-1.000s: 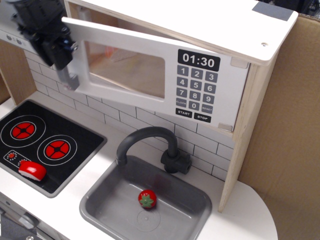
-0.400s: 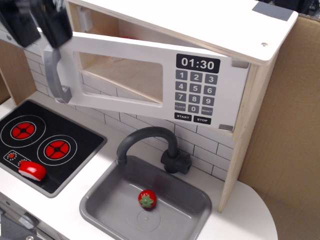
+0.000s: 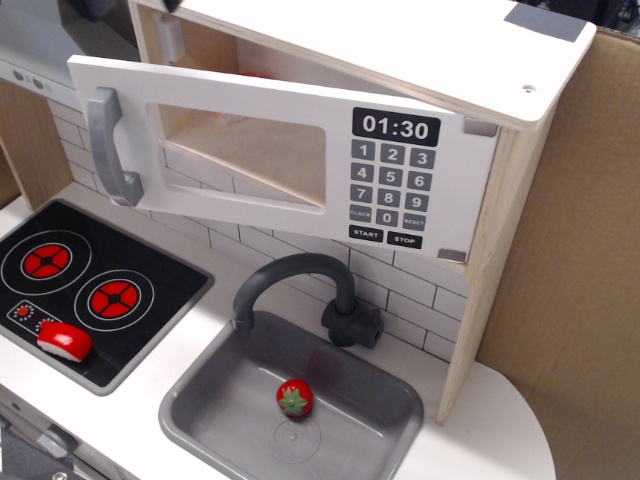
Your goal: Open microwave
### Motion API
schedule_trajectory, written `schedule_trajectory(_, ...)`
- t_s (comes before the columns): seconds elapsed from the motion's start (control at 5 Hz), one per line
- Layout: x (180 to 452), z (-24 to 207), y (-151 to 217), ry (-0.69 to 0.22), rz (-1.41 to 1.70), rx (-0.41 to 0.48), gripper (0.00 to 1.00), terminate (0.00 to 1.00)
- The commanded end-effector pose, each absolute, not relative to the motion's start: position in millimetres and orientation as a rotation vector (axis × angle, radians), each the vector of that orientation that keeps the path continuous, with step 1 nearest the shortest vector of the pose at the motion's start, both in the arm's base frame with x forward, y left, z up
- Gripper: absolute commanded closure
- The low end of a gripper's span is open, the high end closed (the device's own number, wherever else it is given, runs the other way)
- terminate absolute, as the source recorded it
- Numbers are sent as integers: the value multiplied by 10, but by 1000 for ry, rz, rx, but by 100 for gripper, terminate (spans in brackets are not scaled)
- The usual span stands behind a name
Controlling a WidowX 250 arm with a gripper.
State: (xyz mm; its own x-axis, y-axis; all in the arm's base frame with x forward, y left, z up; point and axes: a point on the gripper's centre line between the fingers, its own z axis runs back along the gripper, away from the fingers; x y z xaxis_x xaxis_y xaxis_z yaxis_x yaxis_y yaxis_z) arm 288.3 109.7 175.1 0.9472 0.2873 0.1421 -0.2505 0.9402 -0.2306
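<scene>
The microwave is a wooden box with a white top, high in the middle. Its white door hangs partly open, hinged at the right, with its left edge swung out toward me. The grey vertical handle is at the door's left end. The clock display reads 01:30 above the grey keypad. The bare wooden inside shows through the window and above the door. Only a dark sliver of my gripper shows at the top left edge, above the handle and clear of it.
A black stovetop with two red burners lies at the lower left, with a red and white toy on its front edge. A grey sink with a dark faucet holds a red strawberry. A cardboard wall stands at the right.
The door swung further open. My gripper let go of the handle and rose almost out of view at the top left.
</scene>
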Motion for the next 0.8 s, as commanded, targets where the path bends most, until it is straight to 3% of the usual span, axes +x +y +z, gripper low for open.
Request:
schedule_trajectory(0.0, 3066, 1637, 1432, -236, 272, -81, 0, 0)
schedule_trajectory(0.4, 3034, 1379, 1569, -219, 253, 0, 0, 0)
schedule_trajectory(0.6, 3031, 1267, 1483, -109, 239, 51, 0, 0)
